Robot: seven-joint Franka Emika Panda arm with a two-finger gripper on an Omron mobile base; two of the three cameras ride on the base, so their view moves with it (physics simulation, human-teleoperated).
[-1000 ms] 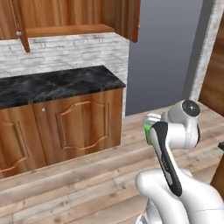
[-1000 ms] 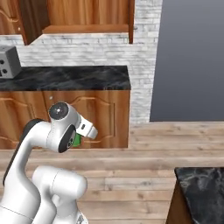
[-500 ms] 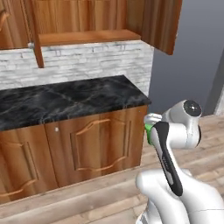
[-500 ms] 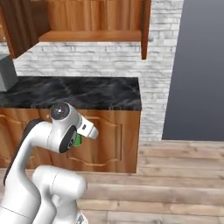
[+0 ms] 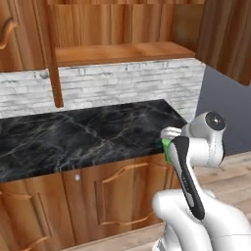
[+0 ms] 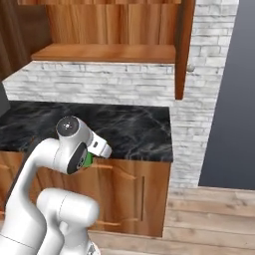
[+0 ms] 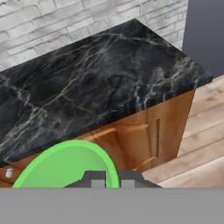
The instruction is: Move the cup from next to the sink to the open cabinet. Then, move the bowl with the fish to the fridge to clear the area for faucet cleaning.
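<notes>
The open cabinet (image 5: 117,51) is the biggest thing here, a red-brown wooden wall cabinet with one plain bare shelf, high above a black marble counter (image 5: 83,135). Under the counter are brown wooden doors (image 6: 134,191), and behind it is a wall of pale bricks (image 5: 122,86). A tall flat grey panel (image 6: 231,94) stands past the end of the counter, and I think it is the side of the fridge, but I cannot be sure. The white arm is folded up in front of the counter, and the gripper (image 7: 106,178) is tucked in close to it. The cup (image 7: 65,164) is at the gripper, low down in front of the counter edge and well below the shelf; in the hand view its bright green round rim sits right against the two dark tips, and a small bit of green peeks out by the wrist in both base views (image 5: 167,147). The tips seem to pinch the cup, one on each side of its wall. The cup looks small, light and stiff, so it should not bend or squash. Its smooth sides look slippery, and it gets a little thinner toward the bottom, so I think it could slide out if the squeeze goes loose. A good place to hold it is near the rim, keeping it upright all the way up to the shelf.
</notes>
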